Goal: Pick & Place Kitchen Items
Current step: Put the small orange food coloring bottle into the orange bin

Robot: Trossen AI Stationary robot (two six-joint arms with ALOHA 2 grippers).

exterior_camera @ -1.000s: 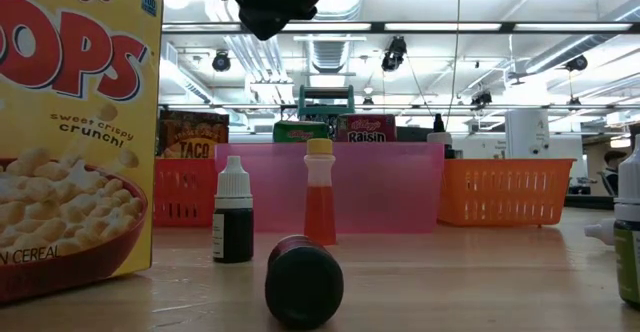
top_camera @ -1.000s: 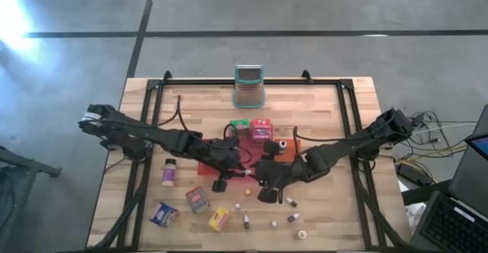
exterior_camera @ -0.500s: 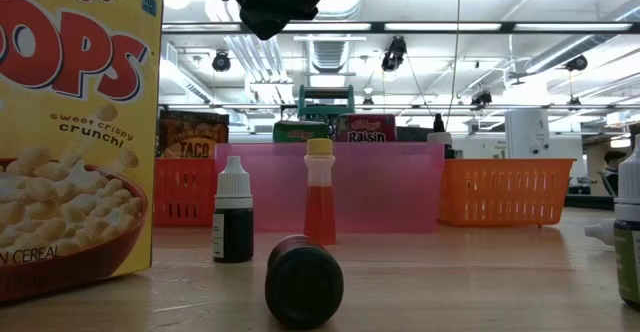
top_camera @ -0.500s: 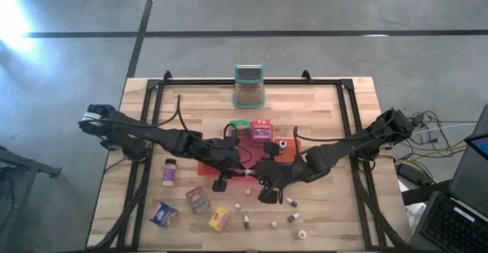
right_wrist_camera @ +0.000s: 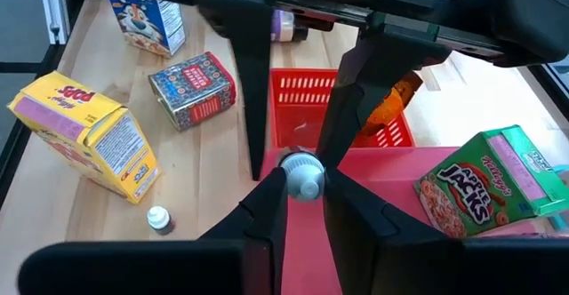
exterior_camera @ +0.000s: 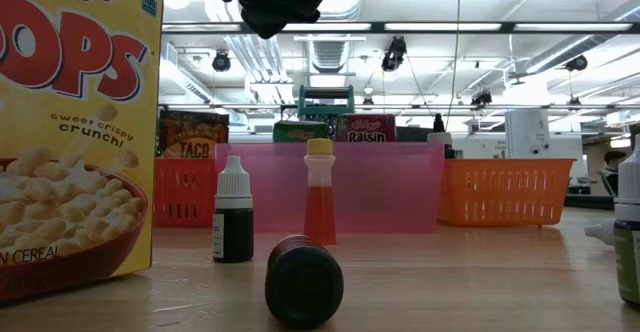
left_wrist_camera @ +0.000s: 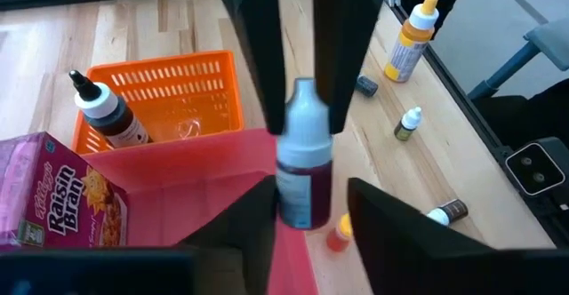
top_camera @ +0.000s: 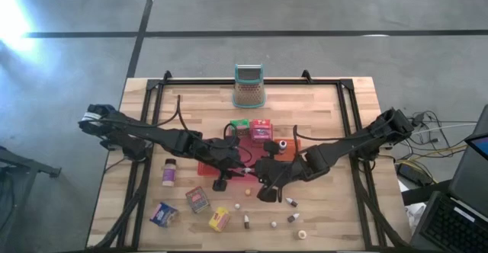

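Observation:
A small bottle (left_wrist_camera: 302, 166) with a white cap and a dark purple body hangs in the air between my two grippers. This is above the near wall of the pink tray (top_camera: 221, 164), at mid-table. My right gripper (right_wrist_camera: 303, 187) reaches in from the right and is shut on the bottle (top_camera: 246, 174). My left gripper (left_wrist_camera: 311, 193) faces it from the left and is open. Its fingers stand on either side of the bottle's body, with a gap showing at one finger (left_wrist_camera: 373, 215). I cannot tell whether the other finger touches. My right gripper pinches the bottle's white cap (right_wrist_camera: 302, 172) between its two fingers (left_wrist_camera: 342, 55). The cap end points back toward the wrist, so the fingers lie along the bottle. The bottle is lifted clear, and its body sticks out beyond the fingertips toward my left gripper.
The pink tray holds a green cereal box (right_wrist_camera: 480, 188) and a Raisin Bran box (left_wrist_camera: 53, 206). An orange tray (left_wrist_camera: 178, 91) holds a dark bottle (left_wrist_camera: 107, 117). Boxes (top_camera: 198, 200) and small bottles (top_camera: 246, 221) lie along the near edge. The box grater (top_camera: 248, 85) stands at the far edge.

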